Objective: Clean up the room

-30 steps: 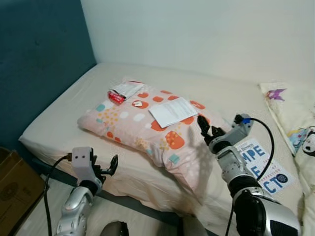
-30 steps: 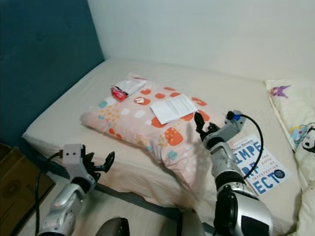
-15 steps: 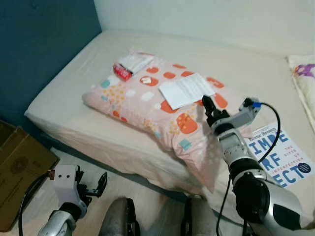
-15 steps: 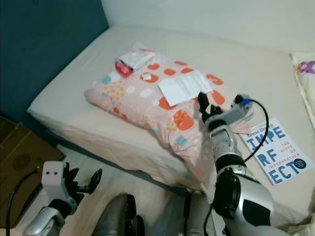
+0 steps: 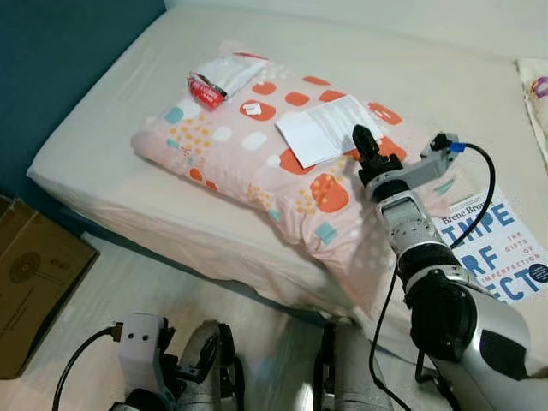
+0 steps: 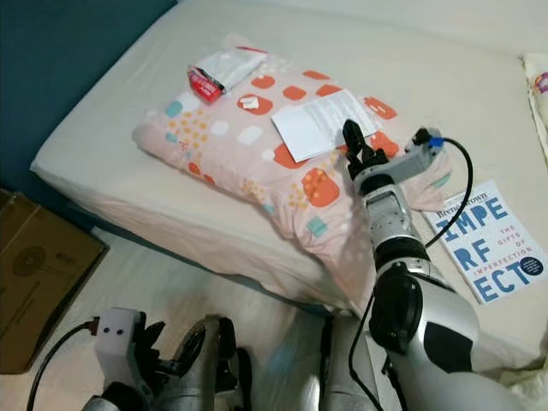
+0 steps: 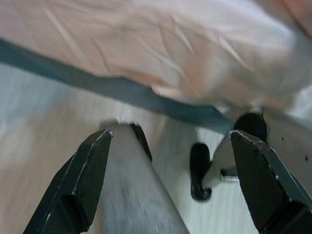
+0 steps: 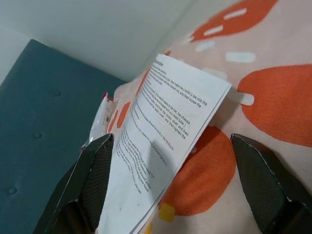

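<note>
A pink pillow point(image 5: 231, 158) with orange patches lies across the bed point(image 5: 111, 128). On it rest a white printed sheet of paper point(image 5: 321, 130), a red and white wrapper point(image 5: 216, 77) and a small white scrap point(image 5: 253, 109). My right gripper point(image 5: 363, 142) hovers just over the pillow at the paper's near edge. In the right wrist view its fingers point(image 8: 95, 175) stand wide open with the paper point(image 8: 165, 122) straight ahead between them. My left gripper point(image 6: 171, 358) hangs low by my legs, open and holding nothing, above the floor point(image 7: 44, 117).
A blue and white book point(image 5: 505, 257) lies on the bed right of my right arm. A cardboard box point(image 5: 34, 282) stands on the floor at the left. A cream blanket point(image 5: 535, 86) peeks in at the right edge. A teal padded headboard borders the bed's left side.
The camera has tilted down and closed in on the bed. My left arm has dropped from bed-edge height to beside my legs. My right gripper has reached forward to the paper's edge.
</note>
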